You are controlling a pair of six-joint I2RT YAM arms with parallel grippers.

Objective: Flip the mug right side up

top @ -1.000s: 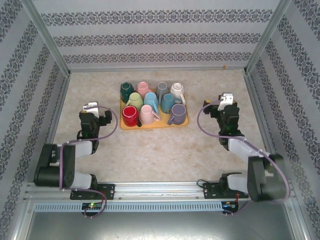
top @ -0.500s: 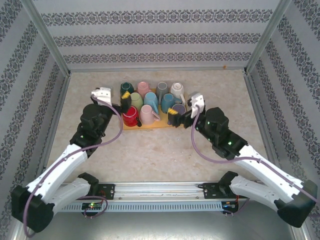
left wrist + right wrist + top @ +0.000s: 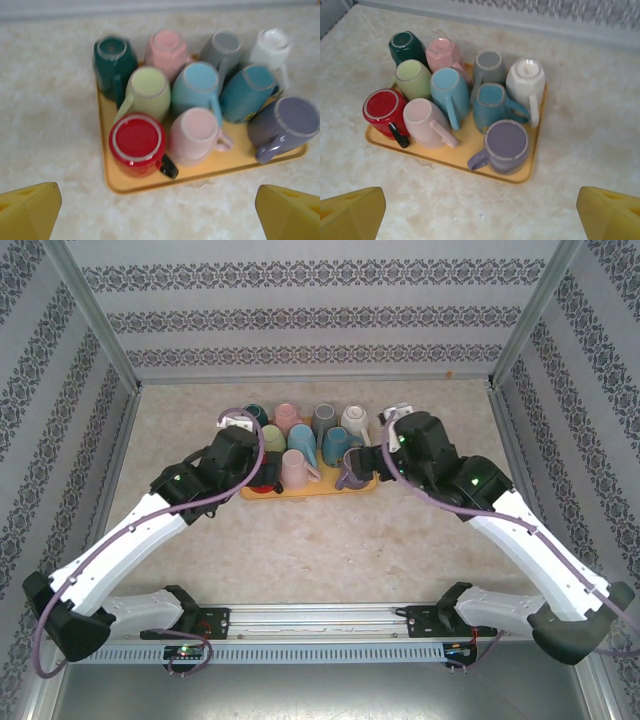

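Peeking through both wrist cams right now. The left gripper (image 3: 160,215) is spread wide, its yellow fingertips (image 3: 30,210) sitting in the bottom corners of its view with nothing between them but bare table (image 3: 50,140). Same deal for the right gripper (image 3: 480,215): wide apart, holding nothing, hanging above the table just short of the tray (image 3: 460,150).

The tray is yellow and sits toward the back of the table, between the two reaching arms. Ten mugs are packed on it, and every one that I can make out is bottom up.

- Back row: dark green mug (image 3: 406,46), pink mug (image 3: 442,52), grey mug (image 3: 488,65), white mug (image 3: 526,75).
- Middle: light green mug (image 3: 412,77), light blue mug (image 3: 449,87), teal mug (image 3: 492,102).
- Front: red mug (image 3: 384,107) with a black handle at the near left corner, pale pink mug (image 3: 422,117) beside it, and purple mug (image 3: 506,142) at the near right corner with its handle pointing to the near left.

They stand straight rather than leaning on their neighbours. From the overhead cam, the left arm (image 3: 110,550) ends over the tray's near left corner and the right arm (image 3: 530,540) ends at its right edge, next to the purple one. I can't tell which mug is the target.
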